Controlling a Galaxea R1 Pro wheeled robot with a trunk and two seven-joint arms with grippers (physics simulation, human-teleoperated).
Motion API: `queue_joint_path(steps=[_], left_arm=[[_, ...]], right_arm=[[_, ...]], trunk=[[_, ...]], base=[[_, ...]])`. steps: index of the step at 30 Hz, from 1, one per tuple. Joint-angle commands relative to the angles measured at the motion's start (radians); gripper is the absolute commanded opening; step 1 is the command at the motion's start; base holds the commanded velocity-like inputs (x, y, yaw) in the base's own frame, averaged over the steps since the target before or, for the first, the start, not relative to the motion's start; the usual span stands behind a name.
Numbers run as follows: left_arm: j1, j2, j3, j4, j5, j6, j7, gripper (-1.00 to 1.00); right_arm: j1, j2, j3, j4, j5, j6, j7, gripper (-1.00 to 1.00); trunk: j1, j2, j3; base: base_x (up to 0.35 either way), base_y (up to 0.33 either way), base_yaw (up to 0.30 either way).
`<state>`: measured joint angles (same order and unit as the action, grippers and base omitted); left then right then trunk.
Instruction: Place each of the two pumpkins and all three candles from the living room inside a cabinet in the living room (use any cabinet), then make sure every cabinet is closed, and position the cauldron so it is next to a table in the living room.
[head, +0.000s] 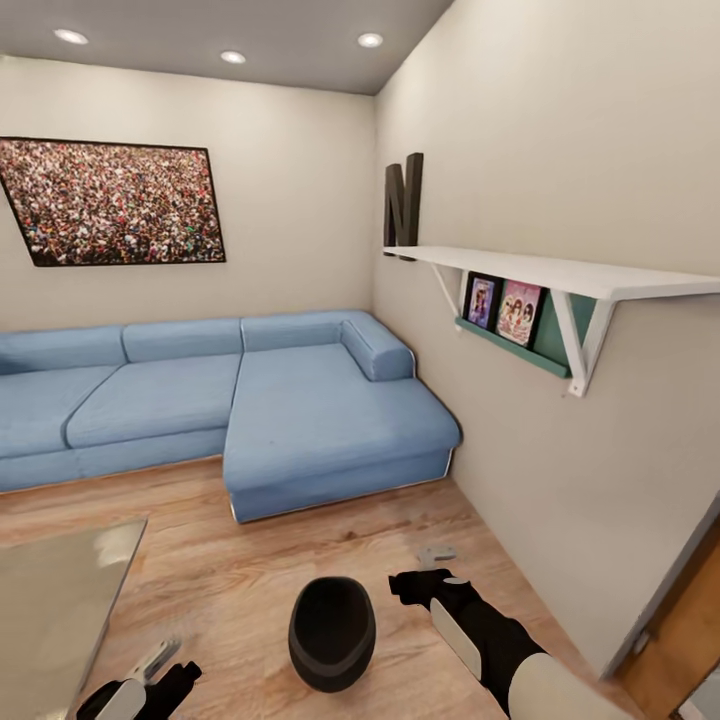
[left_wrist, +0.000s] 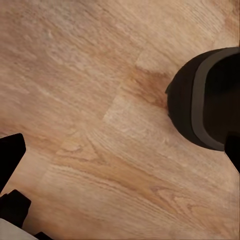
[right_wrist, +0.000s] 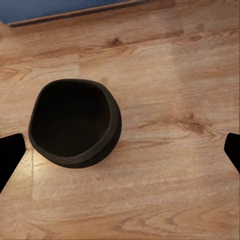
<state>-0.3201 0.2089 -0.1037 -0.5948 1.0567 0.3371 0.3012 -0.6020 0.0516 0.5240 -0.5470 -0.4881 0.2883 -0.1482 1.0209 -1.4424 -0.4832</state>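
Standing on the floor (head: 240, 590), the cauldron (head: 332, 632) is ungrasped, table (head: 55, 600) at 9 o'clock. Right gripper (head: 432, 565) spread; left gripper (head: 160, 665) spread too.

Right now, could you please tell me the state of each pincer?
Left pincer: open, holding nothing, above the wooden floor.
Right pincer: open, empty, beside the cauldron.

One cauldron (head: 332, 632) stands on the wood floor (head: 250, 560), beside one glass-topped table (head: 50, 610). One blue sofa (head: 220, 400), one crowd picture (head: 110, 202), one white shelf (head: 560, 272) (with two framed photos (head: 503, 306) beneath), and three ceiling lights (head: 232, 57).
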Motion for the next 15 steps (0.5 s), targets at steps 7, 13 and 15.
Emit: queue_joint_path(steps=[7, 13, 15], left_arm=[[-0.001, 0.001, -0.007, -0.002, 0.009, -0.001, 0.009, 1.00], [-0.001, 0.001, -0.007, -0.002, 0.009, -0.001, 0.009, 1.00], [-0.001, 0.001, -0.007, -0.002, 0.009, -0.001, 0.009, 1.00]], right_arm=[[-0.001, -0.001, 0.007, -0.002, -0.010, 0.003, -0.009, 1.00], [-0.001, -0.001, 0.007, -0.002, -0.010, 0.003, -0.007, 1.00], [-0.001, -0.001, 0.007, -0.002, -0.010, 0.003, -0.008, 1.00]], trunk=[[0.000, -0.001, -0.001], [0.000, -0.001, -0.001], [0.000, -0.001, -0.001]], base=[[0.213, 0.000, 0.262], [0.266, 0.000, 0.055], [0.298, 0.000, 0.022]])
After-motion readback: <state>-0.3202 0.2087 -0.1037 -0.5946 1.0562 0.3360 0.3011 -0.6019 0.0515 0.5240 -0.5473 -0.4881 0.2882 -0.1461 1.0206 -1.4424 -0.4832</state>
